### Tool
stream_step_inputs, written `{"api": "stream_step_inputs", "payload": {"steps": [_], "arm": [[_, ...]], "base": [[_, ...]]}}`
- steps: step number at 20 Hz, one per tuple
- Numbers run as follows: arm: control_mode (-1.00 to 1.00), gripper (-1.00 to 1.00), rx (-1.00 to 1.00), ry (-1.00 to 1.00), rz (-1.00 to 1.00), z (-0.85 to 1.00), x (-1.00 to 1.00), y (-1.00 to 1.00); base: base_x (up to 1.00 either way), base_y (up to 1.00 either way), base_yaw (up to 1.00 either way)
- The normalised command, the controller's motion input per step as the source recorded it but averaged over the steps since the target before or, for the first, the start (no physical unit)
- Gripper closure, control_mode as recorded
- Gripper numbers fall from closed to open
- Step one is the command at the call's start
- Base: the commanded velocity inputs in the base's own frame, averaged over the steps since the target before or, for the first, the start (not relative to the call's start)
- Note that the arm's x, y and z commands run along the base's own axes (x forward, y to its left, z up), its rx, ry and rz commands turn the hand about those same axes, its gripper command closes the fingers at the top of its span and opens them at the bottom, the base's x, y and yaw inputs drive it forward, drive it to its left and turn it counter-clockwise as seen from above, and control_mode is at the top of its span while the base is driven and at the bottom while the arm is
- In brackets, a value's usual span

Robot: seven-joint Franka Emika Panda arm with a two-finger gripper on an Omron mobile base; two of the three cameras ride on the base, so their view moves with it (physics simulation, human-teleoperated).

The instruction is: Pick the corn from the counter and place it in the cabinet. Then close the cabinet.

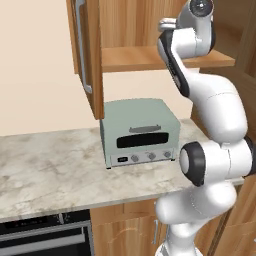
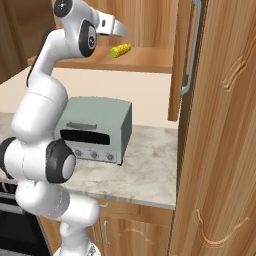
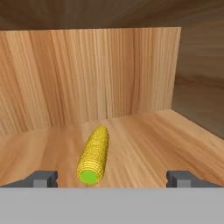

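Lying corn [image 3: 94, 155] inside cabinet [image 3: 144, 135], unlabelled

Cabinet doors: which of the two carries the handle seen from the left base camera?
The left door, swung open over the toaster oven, shows its silver bar handle there; the other door appears in the right base view.

Below me a pale green toaster oven [image 1: 140, 132] stands on the surface, set back against the cream wall [image 1: 35, 65]. I see a dark glass door with a grey handle on its front, and a pale strip with three silver knobs beneath. Lower left, a black oven [image 1: 45, 237] with a silver bar handle sits beside the lower wooden cupboards [image 2: 130, 235]. A tall wood panel [image 2: 225, 125] rises at my right.
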Motion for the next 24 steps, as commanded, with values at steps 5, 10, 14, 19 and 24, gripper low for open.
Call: {"api": "stream_step_inputs", "payload": {"steps": [5, 10, 14, 19, 24], "arm": [[-1.00, -1.00, 0.00, 0.03, -0.02, 0.00, -0.76, 0.00], [-1.00, -1.00, 0.01, 0.00, 0.00, 0.00, -0.61, -0.06], [-1.00, -1.00, 0.10, 0.00, 0.00, 0.00, -0.83, -0.16], [-1.00, -1.00, 0.14, 0.00, 0.00, 0.00, -0.76, -0.22], [-1.00, -1.00, 0.07, 0.00, -0.01, 0.00, -0.75, -0.17]], "base": [[0.00, 0.00, 0.00], [0.00, 0.00, 0.00], [0.00, 0.00, 0.00], [0.00, 0.00, 0.00], [0.00, 0.00, 0.00]]}}
